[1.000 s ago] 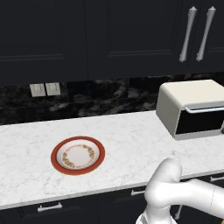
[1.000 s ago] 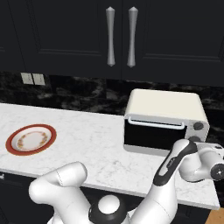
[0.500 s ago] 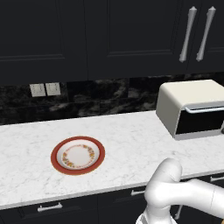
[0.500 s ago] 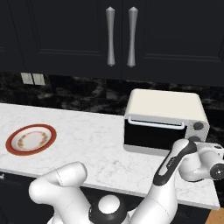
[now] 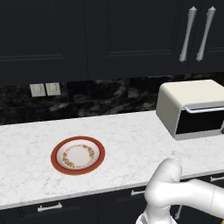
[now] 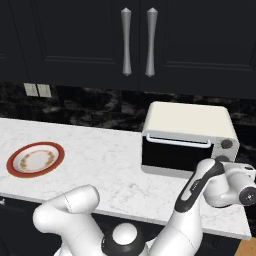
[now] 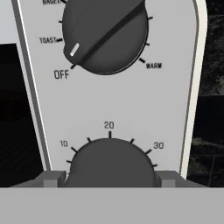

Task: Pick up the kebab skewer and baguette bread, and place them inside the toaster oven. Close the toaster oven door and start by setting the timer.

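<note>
End effector: fingertips flank lower timer knob, either side; contact not discernible, so grip or open stance cannot be told.
Upper dial: pointer at OFF.
Toaster oven: on counter, right end.
Toaster oven door: closed.
Plate: bare, well left of the oven.
</note>
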Tool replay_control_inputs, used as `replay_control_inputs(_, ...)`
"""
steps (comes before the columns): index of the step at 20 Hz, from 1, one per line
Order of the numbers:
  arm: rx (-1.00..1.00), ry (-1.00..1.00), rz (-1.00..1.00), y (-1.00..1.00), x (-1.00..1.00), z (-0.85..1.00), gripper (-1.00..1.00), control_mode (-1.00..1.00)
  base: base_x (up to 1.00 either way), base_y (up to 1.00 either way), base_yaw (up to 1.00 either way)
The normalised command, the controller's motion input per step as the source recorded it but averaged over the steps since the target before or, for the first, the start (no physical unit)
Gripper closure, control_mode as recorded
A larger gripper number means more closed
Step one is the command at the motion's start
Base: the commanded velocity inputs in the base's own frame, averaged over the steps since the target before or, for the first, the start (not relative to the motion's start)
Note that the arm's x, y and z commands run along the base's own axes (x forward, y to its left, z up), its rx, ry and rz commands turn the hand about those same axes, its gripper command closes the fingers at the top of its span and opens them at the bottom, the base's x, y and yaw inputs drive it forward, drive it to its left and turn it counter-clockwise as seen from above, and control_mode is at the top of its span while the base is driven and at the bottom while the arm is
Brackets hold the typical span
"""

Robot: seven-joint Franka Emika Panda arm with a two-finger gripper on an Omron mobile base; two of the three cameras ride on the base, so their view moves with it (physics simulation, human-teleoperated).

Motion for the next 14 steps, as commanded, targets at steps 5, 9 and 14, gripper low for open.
replay_control_inputs(5, 0.07, 0.00, -0.04, -0.04, -0.01, -0.04, 1.00, -1.00, 0.00, 0.00, 0.00)
replay_control_inputs(9, 0.14, 0.00, -0.07, -0.07, 0.00, -0.22, 1.00, -1.00, 0.00, 0.00, 0.00)
replay_control_inputs(14, 0.10, 0.00, -0.14, 0.00, 0.00, -0.23, 1.00, -1.00, 0.00, 0.00, 0.00)
